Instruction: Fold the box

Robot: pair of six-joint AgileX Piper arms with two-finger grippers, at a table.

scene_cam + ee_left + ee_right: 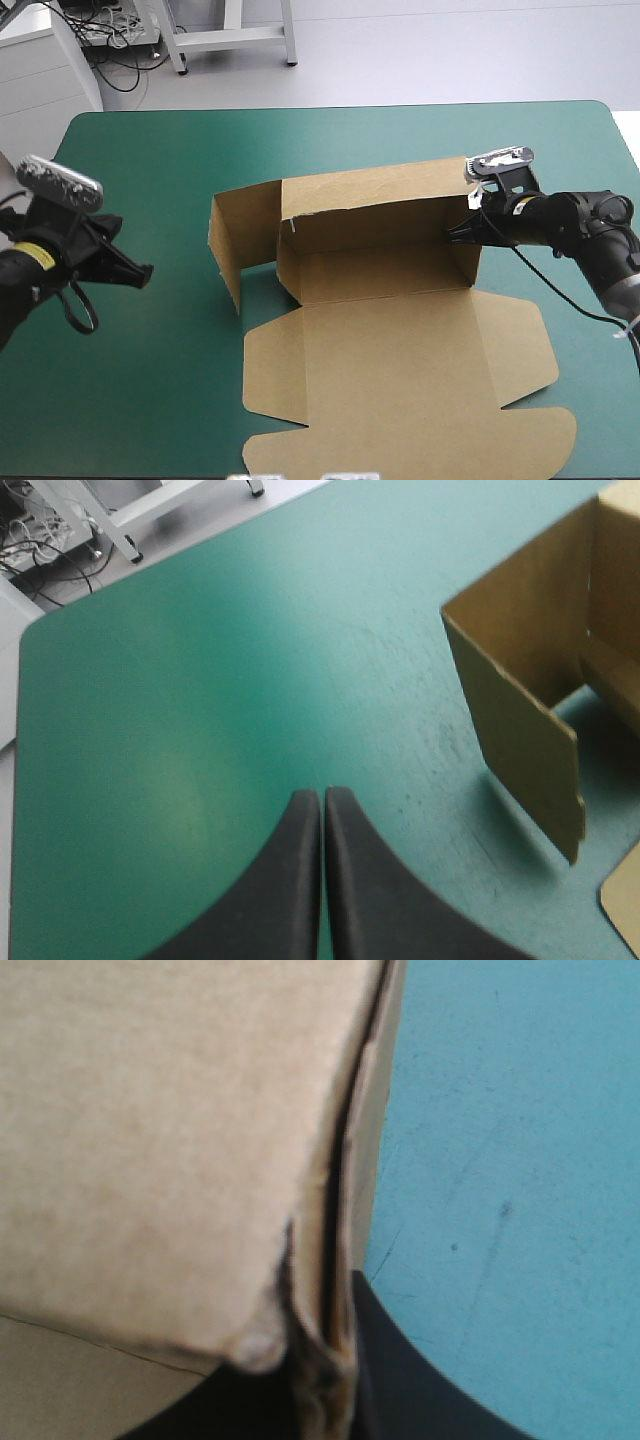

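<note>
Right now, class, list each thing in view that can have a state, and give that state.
box: partly folded, walls raised, its left wall swung outward.
lid: open, lying flat on the teal-green cover.
left end effector: shut, holding nothing, clear of the box.
right end effector: shut on the box, at its right wall.

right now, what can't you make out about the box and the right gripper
High view: the box lid's near flap, cut off by the edge.
High view: how the right gripper holds the wall, too small.
Right wrist view: the wall's folds, blurred, too close.
Left wrist view: most of the box, past the edge.
</note>
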